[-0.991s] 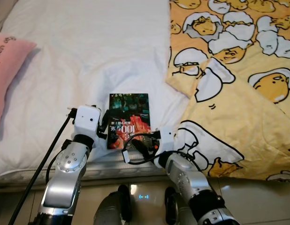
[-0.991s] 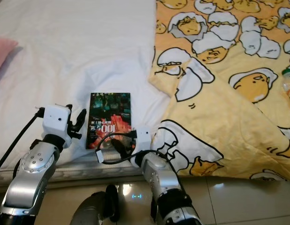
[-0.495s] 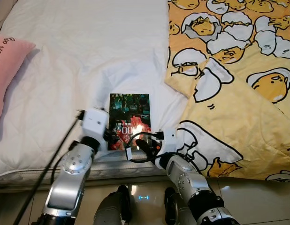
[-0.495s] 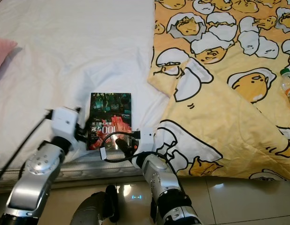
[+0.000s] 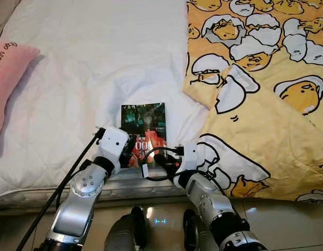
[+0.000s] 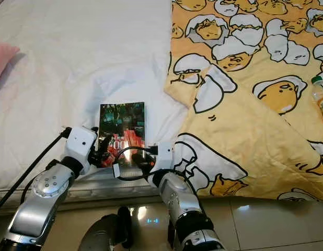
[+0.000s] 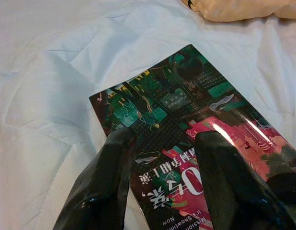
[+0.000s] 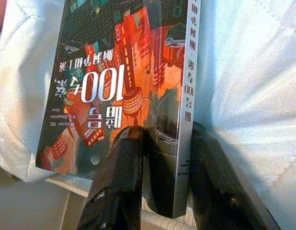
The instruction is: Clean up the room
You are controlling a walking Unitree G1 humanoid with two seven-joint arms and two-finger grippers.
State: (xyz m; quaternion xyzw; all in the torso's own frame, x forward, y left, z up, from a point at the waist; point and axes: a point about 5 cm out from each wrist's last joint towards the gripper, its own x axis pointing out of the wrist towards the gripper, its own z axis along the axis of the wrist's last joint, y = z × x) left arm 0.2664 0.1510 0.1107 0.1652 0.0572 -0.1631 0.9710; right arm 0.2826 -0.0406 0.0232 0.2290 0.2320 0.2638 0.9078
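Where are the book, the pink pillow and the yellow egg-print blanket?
book [image 5: 144,116]: left eye view, upper part of its dark cover.
pink pillow [image 5: 7,73]: left eye view, middle of its visible part.
yellow egg-print blanket [image 5: 266,120]: left eye view, folded-over flap.

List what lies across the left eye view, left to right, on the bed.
pillow → sheet → book → quilt
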